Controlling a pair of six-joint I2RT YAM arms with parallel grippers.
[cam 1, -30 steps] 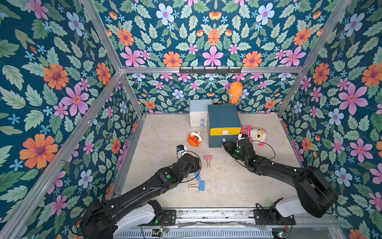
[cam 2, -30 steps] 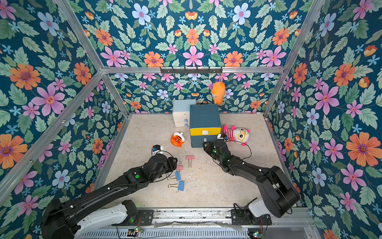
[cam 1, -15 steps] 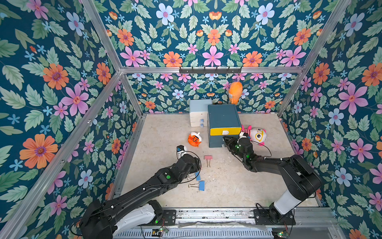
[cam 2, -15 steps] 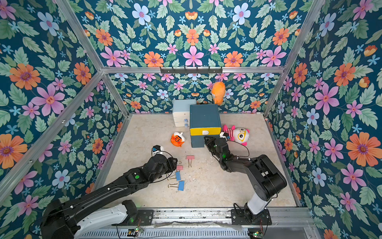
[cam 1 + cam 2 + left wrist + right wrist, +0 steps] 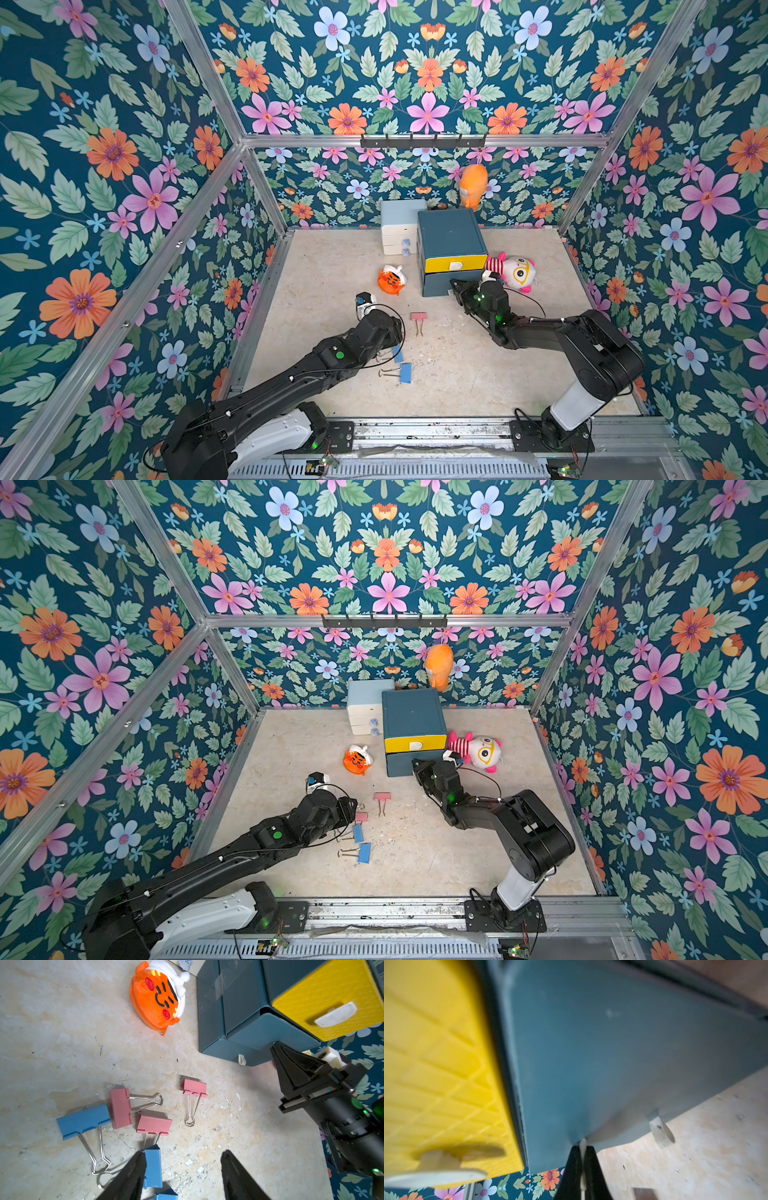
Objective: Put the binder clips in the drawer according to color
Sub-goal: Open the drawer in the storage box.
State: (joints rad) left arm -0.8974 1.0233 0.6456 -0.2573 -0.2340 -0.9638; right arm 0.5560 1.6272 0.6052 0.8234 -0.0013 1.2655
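Over at the far middle, right gripper [image 5: 454, 284] pinches the white pull [image 5: 582, 1142] on the drawer [image 5: 451, 232]. Left gripper [image 5: 182, 1153] gapes above the binder clips [image 5: 154, 1124] on the near floor (light, slick metal, so grab bodies, not loops).

Left arm [image 5: 332, 357], right arm [image 5: 598, 349] black, white bases [image 5: 270, 436], green LEDs [image 5: 498, 319], cables [image 5: 392, 311]; left pincer [image 5: 182, 1153], right pincer [image 5: 582, 1147] tapered.

The binder clips [image 5: 153, 1124] are pink or blue with silver wire handles, and the floor [image 5: 62, 1022] is mottled beige. The cabinet [image 5: 451, 232] is dark teal with a yellow, diamond-patterned top drawer front [image 5: 324, 997] and a white pull [image 5: 335, 1014]. The walls [image 5: 124, 166] carry dark teal wallpaper patterned with pink, orange and pale-blue flowers and green leaves.
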